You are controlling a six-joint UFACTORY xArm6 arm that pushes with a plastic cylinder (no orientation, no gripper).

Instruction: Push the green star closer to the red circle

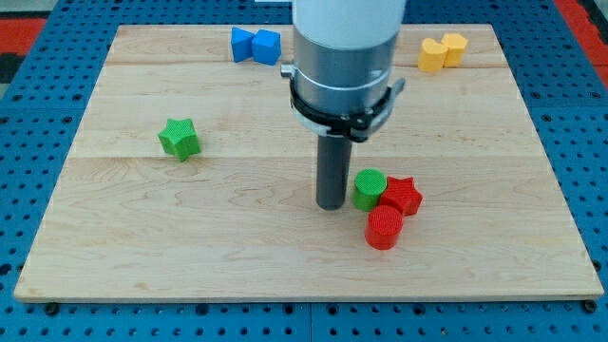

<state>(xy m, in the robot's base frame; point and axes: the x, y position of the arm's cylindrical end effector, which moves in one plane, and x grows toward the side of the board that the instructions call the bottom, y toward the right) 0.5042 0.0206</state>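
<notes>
Green star (179,139) seen at left of frame, alone on wooden board (114,256), well apart from other blocks. Red circle (384,229) seen right of centre, low, touching red star (404,196); green circle (370,189) pressed against same cluster. My tip (331,205) set just left of green circle, far from star. No jaws fitted: rod only, nothing held. Star judged untouched; tip likely must be brought round to star's left side, so push is directed rightward. Blue blocks (256,45) and yellow blocks (443,51) left at top edge, out of path.
</notes>
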